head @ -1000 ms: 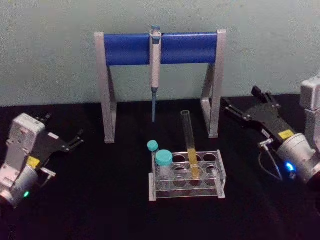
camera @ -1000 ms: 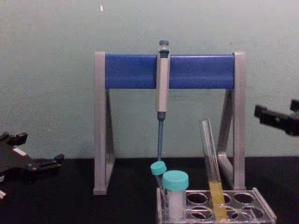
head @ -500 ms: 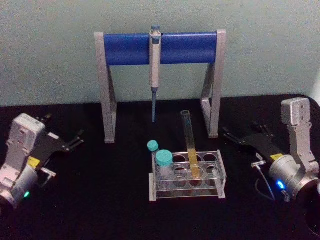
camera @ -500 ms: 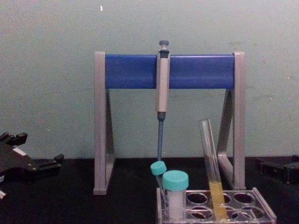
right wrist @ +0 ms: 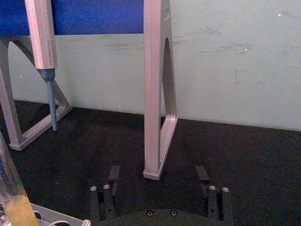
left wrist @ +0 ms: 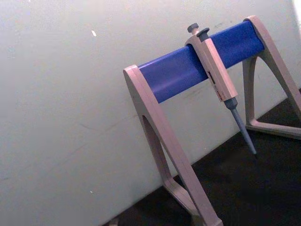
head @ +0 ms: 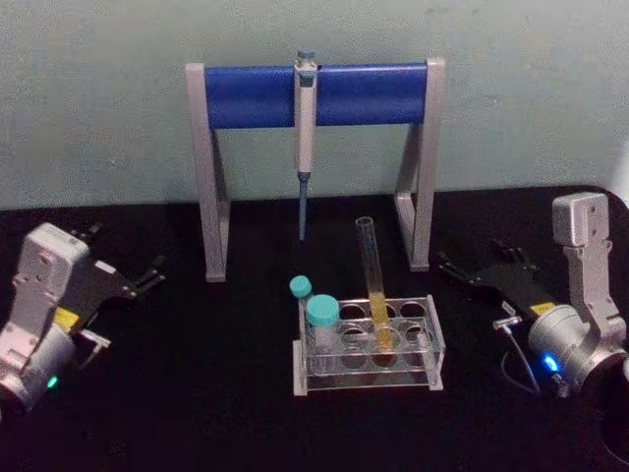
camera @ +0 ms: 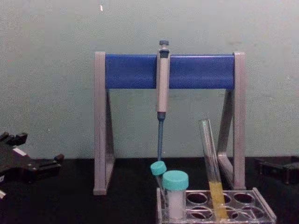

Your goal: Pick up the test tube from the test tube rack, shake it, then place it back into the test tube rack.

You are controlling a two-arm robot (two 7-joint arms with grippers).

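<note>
While the pipette stand [head: 314, 157] towers at the back, the test tube rack [head: 369, 344] sits in front with the test tube [head: 373, 285] leaning in a back-row hole. Right gripper [right wrist: 157, 181] rests beside the rack, fingers apart per its wrist view. Left gripper [head: 147, 277] sits far left, its fingers apart too.

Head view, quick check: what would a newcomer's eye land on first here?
Probably the pipette stand, its blue bar spanning the back of the black table with a pipette hanging at its middle. Next, the test tube with yellow-orange liquid, leaning in the test tube rack at the centre front beside two teal-capped vials. The left gripper and the open right gripper rest low at either side, apart from the rack.
</note>
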